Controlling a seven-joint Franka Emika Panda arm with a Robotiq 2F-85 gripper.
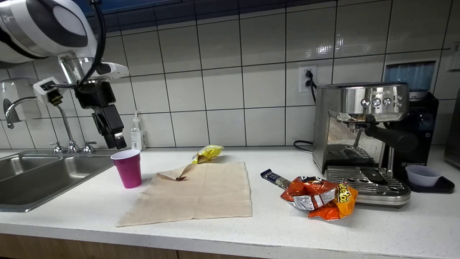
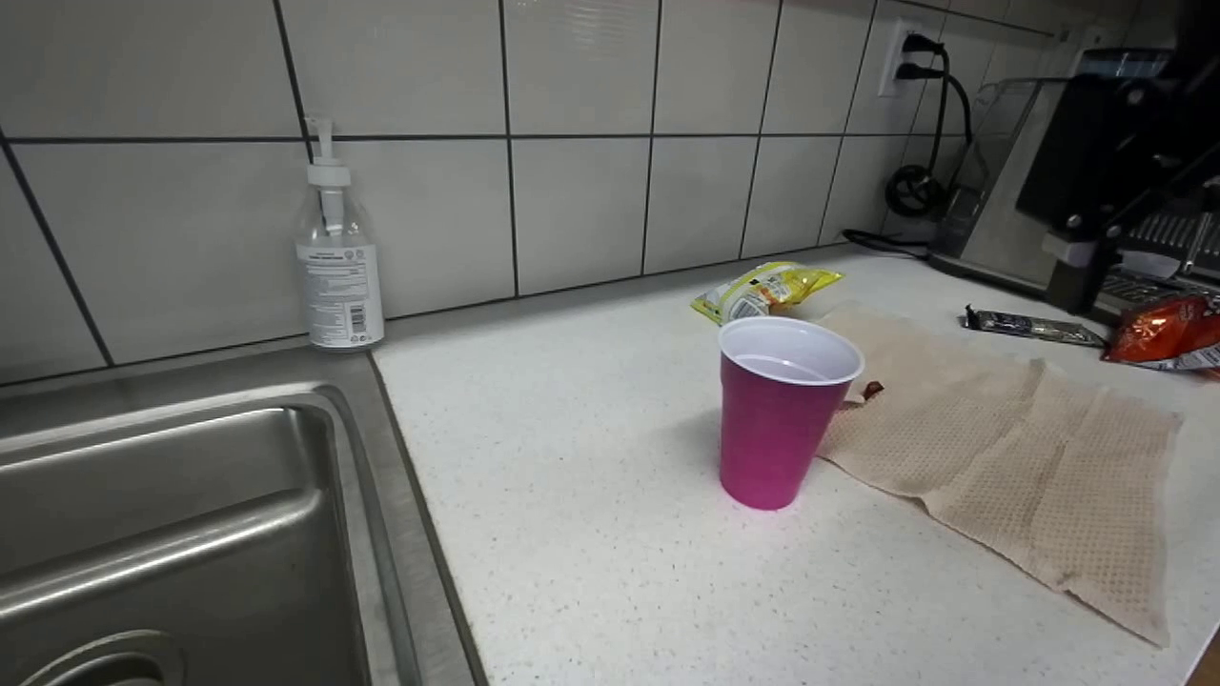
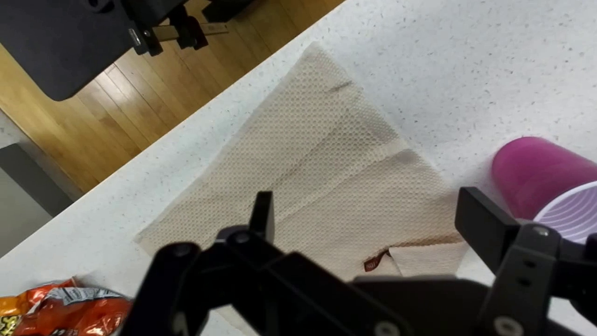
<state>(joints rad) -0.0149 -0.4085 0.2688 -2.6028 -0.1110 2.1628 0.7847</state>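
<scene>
Fingers (image 3: 485,228) parted, holding nothing, raised off the tabletop (image 1: 273,216); between them, in the wrist view, appears the beige cloth (image 3: 322,154), spread near the front edge. The pink cup (image 3: 536,175) stands just beside it, toward the edge by the sink (image 2: 238,448) — a finger lowered there could tip it, so near does it stand. Count: cloth, one; cup, one; yellow packet (image 1: 208,153), one, near the back edge; slim wrapper (image 1: 275,178), one; crumpled red-and-orange packaging (image 1: 320,198) — one bag or two, unclear.

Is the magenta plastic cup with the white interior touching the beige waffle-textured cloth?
Apart. The wrist view shows it: white speckled countertop lies between the base of the magenta cup and the nearest edge of the beige cloth.
</scene>
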